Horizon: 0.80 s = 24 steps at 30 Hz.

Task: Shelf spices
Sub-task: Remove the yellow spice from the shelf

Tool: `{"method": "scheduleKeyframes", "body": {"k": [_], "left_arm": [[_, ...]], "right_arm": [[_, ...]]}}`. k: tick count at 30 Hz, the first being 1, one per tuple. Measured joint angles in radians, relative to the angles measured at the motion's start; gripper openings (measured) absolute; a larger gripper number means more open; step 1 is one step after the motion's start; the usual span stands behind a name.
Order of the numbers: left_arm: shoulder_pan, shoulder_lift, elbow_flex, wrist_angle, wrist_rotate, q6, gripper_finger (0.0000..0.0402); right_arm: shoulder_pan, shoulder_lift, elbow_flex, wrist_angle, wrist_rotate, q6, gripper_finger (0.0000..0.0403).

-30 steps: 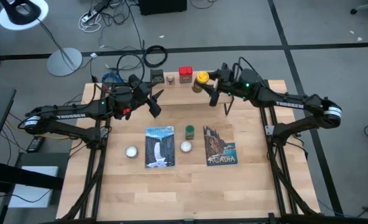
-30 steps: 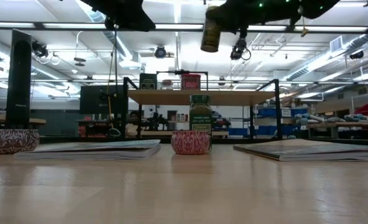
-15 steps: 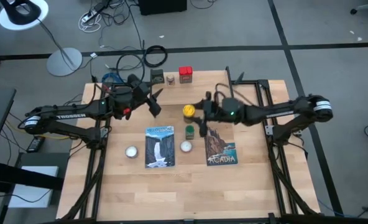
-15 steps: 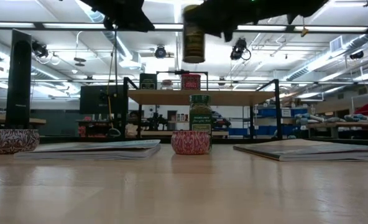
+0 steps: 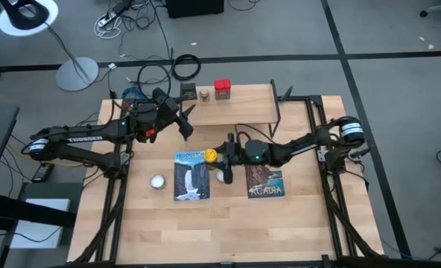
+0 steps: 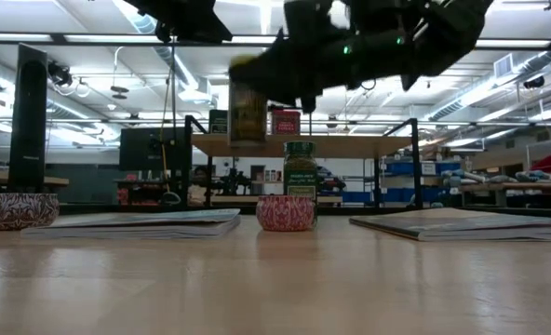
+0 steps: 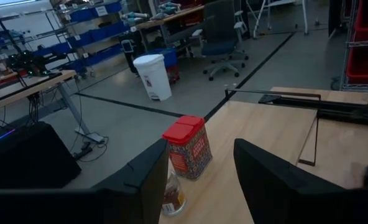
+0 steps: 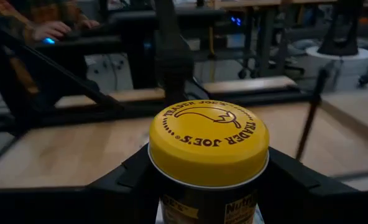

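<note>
My right gripper [image 5: 215, 156] is shut on the yellow-capped jar [image 5: 211, 155] and holds it in the air over the table's middle, above the left book's far right corner. The green jar [image 6: 301, 177] stands on the table behind a small patterned bowl; in the high view my right arm hides it. The shelf [image 5: 243, 104] stands along the far edge. On its top board stand the dark square tin [image 5: 188, 91], the tiny brown jar [image 5: 203, 94] and the red boxy tin [image 5: 222, 89]. My left gripper [image 5: 183, 119] hangs open and empty near the shelf's left end. My right gripper pinches the yellow-capped jar between its two fingers [image 8: 119, 183] on opposite sides of the body just below the cap [image 8: 171, 205]. The fingers come level from the table's right. The jar is upright, cap up, lifted clear of the table [image 6: 248, 116].
Two flat picture books [image 5: 191, 175] [image 5: 264, 176] lie on the table's middle. One small patterned bowl stands left of the left book and another [image 5: 222, 176] stands between the books. A person's hand [image 8: 50, 30] shows beyond the table.
My right gripper has carried the yellow-capped jar from over the shelf's top board toward the near edge and leftward, and has come lower. It now hangs over the books and the green jar. The jar has stayed shut between the fingers.
</note>
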<state>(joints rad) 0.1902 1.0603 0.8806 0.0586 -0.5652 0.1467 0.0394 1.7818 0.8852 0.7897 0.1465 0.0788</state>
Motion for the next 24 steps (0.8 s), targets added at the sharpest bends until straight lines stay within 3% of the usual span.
{"method": "scheduleKeyframes", "body": {"k": [14, 24], "left_arm": [[0.000, 0.000, 0.000, 0.003, 0.000, -0.015, 0.0188], [0.000, 0.000, 0.000, -0.001, 0.000, -0.019, 0.0188]], "right_arm": [[-0.117, 0.032, 0.002, -0.009, -0.055, -0.001, 0.0201], [-0.082, 0.012, 0.001, -0.018, -0.065, -0.002, 0.0201]]}}
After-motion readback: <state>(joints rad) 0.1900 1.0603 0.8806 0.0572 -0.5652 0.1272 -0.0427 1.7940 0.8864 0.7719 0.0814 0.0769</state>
